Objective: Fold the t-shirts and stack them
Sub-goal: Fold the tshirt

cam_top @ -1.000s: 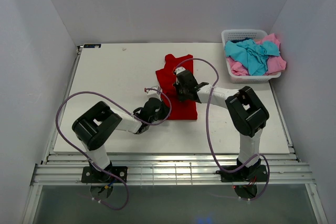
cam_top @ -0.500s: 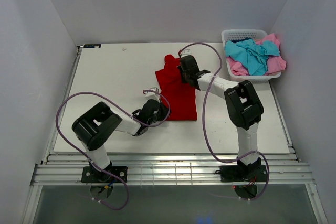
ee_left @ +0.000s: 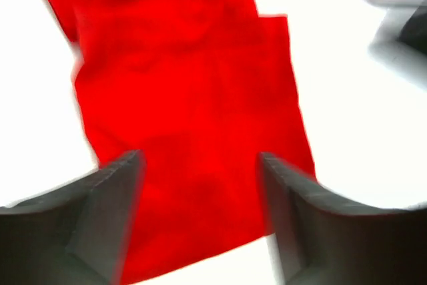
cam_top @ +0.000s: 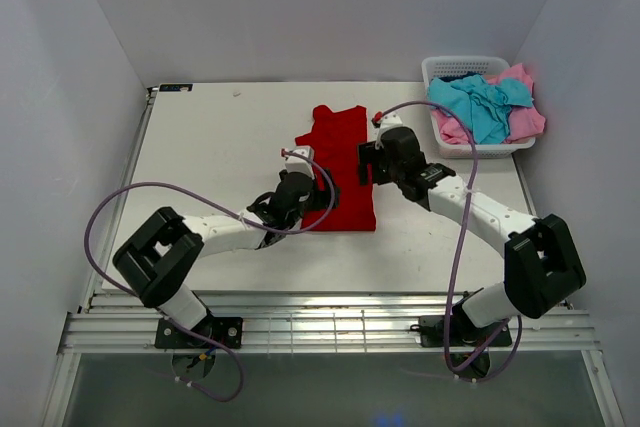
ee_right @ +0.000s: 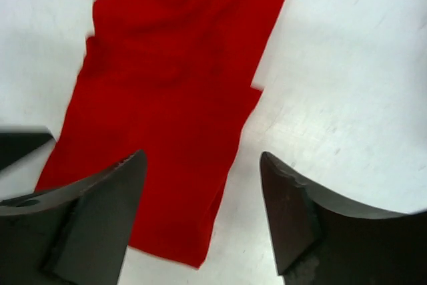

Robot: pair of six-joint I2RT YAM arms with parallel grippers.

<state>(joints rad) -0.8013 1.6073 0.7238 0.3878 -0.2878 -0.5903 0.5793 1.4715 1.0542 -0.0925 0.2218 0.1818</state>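
The red t-shirt [cam_top: 340,172] lies flat on the table as a long narrow strip, running from the back towards the front. My left gripper [cam_top: 297,185] hovers open over its near left part; in the left wrist view the red cloth [ee_left: 193,98] fills the gap of the left gripper [ee_left: 200,159] and nothing is held. My right gripper [cam_top: 378,155] is open above the shirt's right edge; the right wrist view has the red cloth [ee_right: 173,98] under the left half of the right gripper [ee_right: 200,159]. A turquoise t-shirt [cam_top: 480,107] and a pink t-shirt [cam_top: 525,122] lie crumpled in the basket.
The white lattice basket [cam_top: 462,61] stands at the back right corner of the white table [cam_top: 210,147]. Purple cables loop from both arms over the table's front half. White walls close in the left, back and right sides.
Both grippers went from shut to open. The right arm swung out to the right and its gripper came off the shirt's top. The left gripper moved back and a little right, over the shirt's left part.
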